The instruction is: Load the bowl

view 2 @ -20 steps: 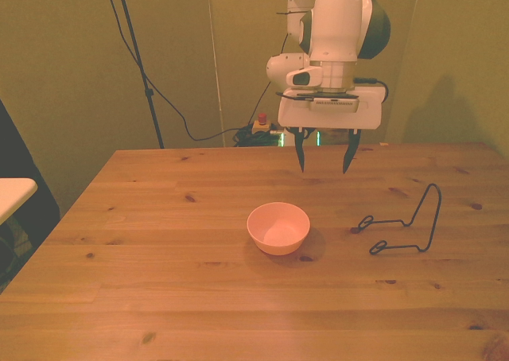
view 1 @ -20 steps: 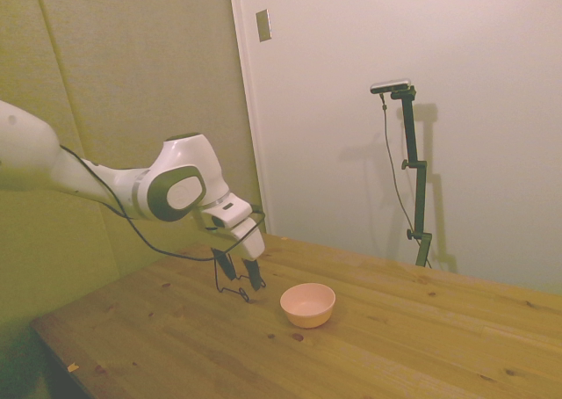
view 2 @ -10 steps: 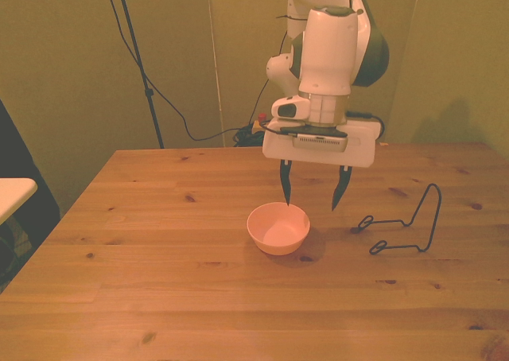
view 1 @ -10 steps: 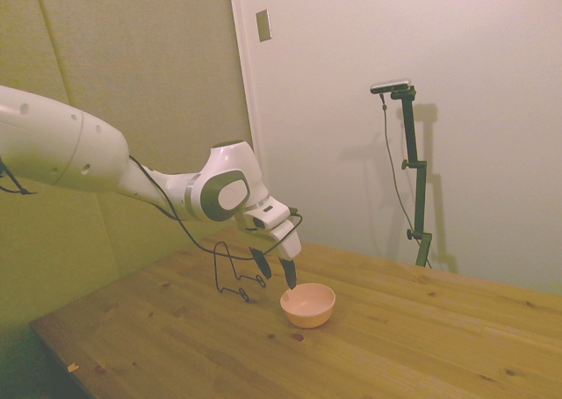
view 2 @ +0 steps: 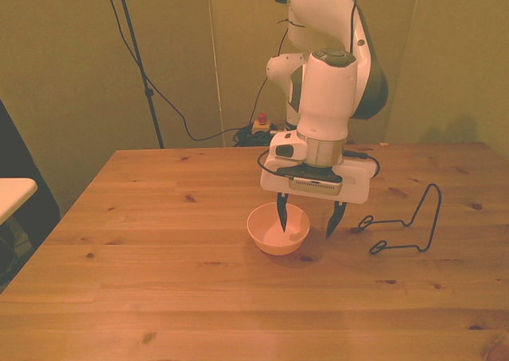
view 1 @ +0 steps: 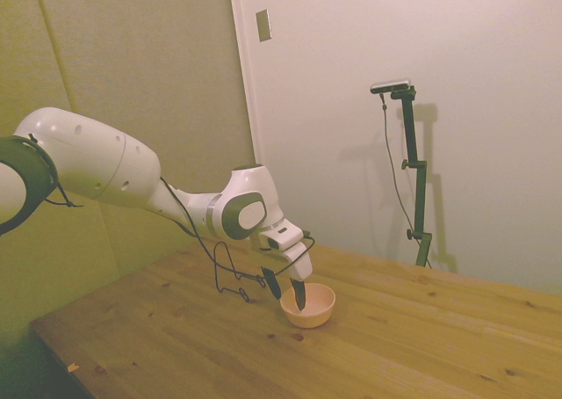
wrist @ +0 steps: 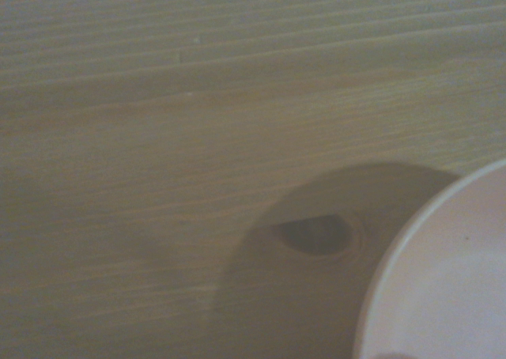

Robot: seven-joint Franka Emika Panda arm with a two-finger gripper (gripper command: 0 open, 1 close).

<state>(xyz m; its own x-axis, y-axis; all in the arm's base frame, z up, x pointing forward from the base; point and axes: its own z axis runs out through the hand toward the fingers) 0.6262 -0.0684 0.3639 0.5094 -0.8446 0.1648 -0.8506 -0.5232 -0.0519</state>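
Note:
The pale pink bowl sits upright and empty near the middle of the wooden table. My gripper is open and lowered over the side of the bowl on the front view's right, straddling the rim. One finger reaches inside the bowl and the other hangs just outside it. The side view shows the gripper the same way at the bowl. In the wrist view a blurred arc of the bowl fills one corner, with its shadow on the wood.
A thin black wire rack stands on the table at the front view's right of the bowl, close to my outer finger; the side view shows the rack behind the arm. Cables and a red button lie beyond the far edge.
The arm has come forward and down from above the table's far part. The gripper, still open, has dropped onto the bowl's rim, one finger now inside it.

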